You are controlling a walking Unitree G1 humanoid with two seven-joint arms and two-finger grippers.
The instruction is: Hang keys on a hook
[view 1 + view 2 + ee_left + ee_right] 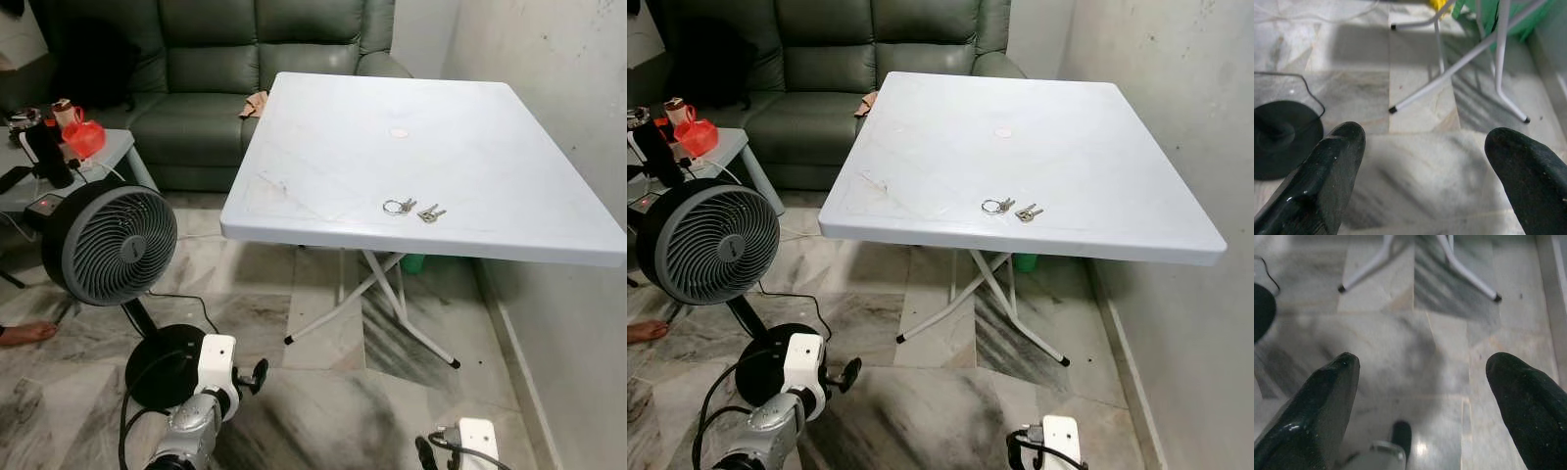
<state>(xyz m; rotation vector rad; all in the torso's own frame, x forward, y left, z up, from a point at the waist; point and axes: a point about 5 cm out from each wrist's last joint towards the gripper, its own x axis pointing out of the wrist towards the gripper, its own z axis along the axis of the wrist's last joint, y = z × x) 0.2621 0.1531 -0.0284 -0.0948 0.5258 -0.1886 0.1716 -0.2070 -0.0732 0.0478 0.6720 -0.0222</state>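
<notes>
A bunch of silver keys [412,208] on a ring lies near the front edge of the white folding table [323,157]. Both arms hang low over the marble floor, well short of the table. My left gripper [1425,161] is open, its black fingers [1327,171] spread wide above the floor with nothing between them. My right gripper [1422,396] is open too, also holding nothing. The left arm's white wrist [216,367] sits at the bottom left, the right arm's wrist [477,439] at the bottom right.
A black standing fan [110,245] with a round base stands on the floor to the left, its cable trailing. A green sofa [211,69] is behind the table, a grey side table [108,152] with red items at left. A white wall [549,59] runs along the right. A person's foot [24,334] shows at far left.
</notes>
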